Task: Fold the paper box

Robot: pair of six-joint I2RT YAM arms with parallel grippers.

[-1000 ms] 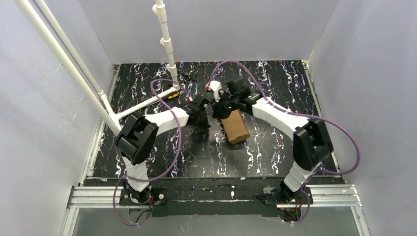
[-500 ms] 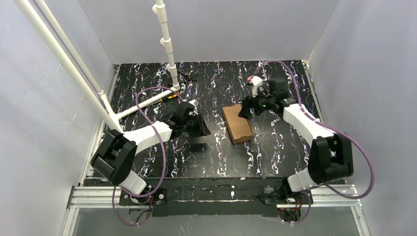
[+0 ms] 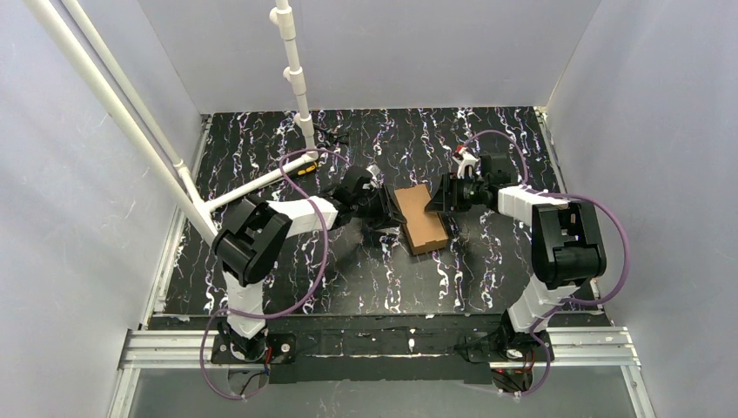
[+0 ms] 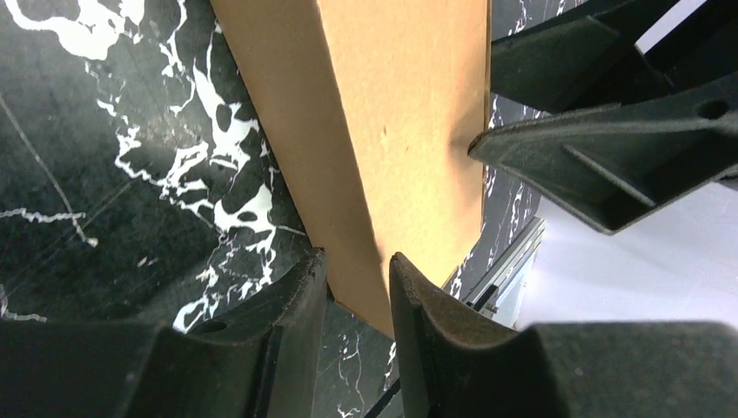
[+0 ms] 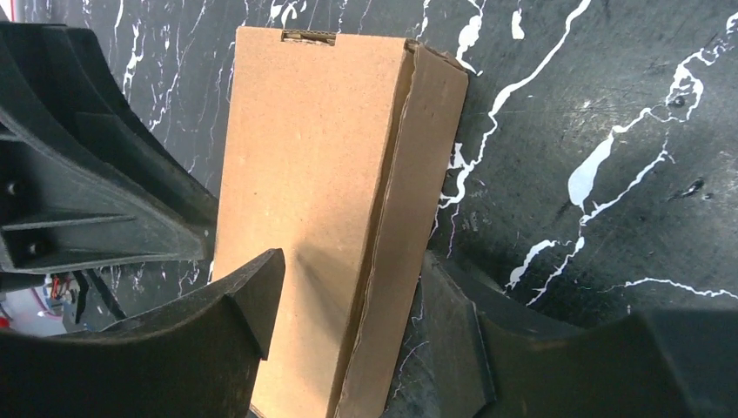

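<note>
Now | left gripper (image 4: 355, 266) straddles paper box (image 4: 400, 131) corner edge | right gripper (image 5: 348, 279) straddles its long side edge | grips: cannot tell

We find no text, label, brand, number or sign that we can read in any view. The paper box (image 3: 420, 228) shows only plain brown cardboard on the faces turned to us. The white veins across the black counter (image 3: 487, 283) are marbling, not writing.
</note>
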